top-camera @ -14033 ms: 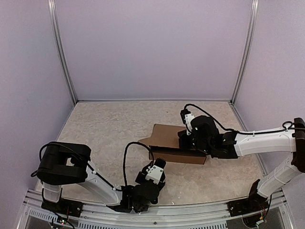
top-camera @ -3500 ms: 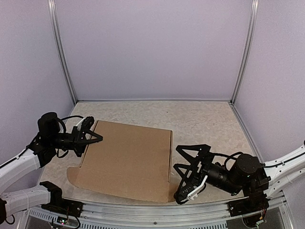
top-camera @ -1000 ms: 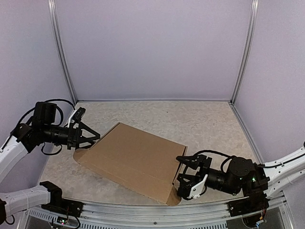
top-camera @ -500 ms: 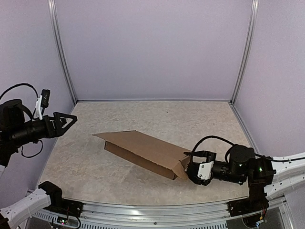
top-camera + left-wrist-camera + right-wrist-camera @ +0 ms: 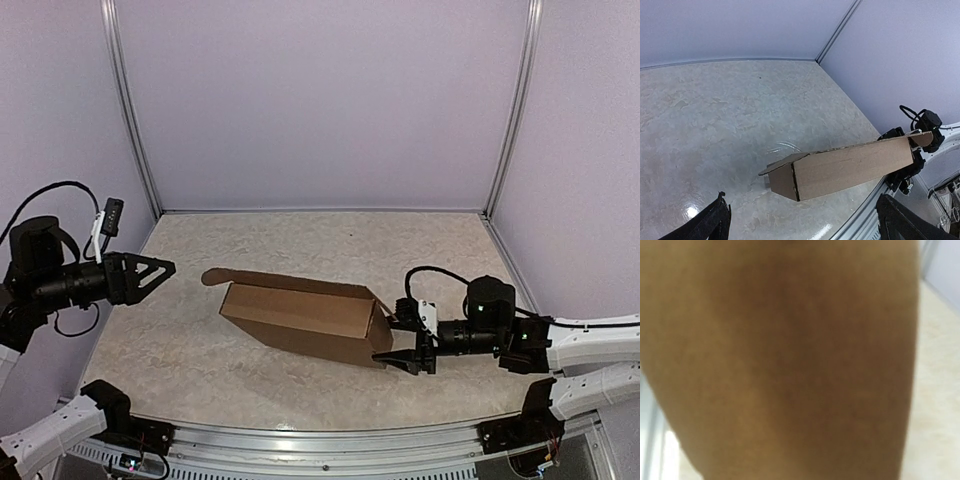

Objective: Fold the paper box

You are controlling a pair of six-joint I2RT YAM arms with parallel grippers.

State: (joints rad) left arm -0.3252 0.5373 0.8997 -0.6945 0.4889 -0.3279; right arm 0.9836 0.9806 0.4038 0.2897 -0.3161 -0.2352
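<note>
**A:** Quick one. Where's the box?

**B:** The paper box (image 5: pixel 300 320) is mid-table, slightly toward the left. It's plain brown and partly folded up. One long side wall faces the top camera, and the top is open. A flap (image 5: pixel 215 275) with a rounded end sticks out at the far left corner. The table (image 5: pixel 330 235) is a beige marbled surface.

**A:** Is it flat on the surface?

**B:** The left end looks down on it. I can't tell about the right end.

**A:** Right pincer?

**B:** The right gripper (image 5: pixel 390 340) is at the box's right end, with its arm low and reaching in from the right. One finger shows past the far edge of that end. The other lies along the near bottom corner, with cardboard between them. The jaws are about half spread and clamped on the box end. The right wrist view is just blurred brown cardboard with a sliver of table at the right.

**A:** Left pincer?

**B:** The left gripper (image 5: pixel 158 275) is spread wide with nothing in it. It hangs over the table's left edge, aimed at the box and well apart from it. In the left wrist view both fingertips (image 5: pixel 715 222) sit in the bottom corners. The box lies across the middle of that view, and the right arm (image 5: pixel 922 125) is at its far end.

**A:** Anything else?

**B:** Lilac walls (image 5: pixel 320 100) and a metal rail (image 5: pixel 320 440) along the near edge.
</note>
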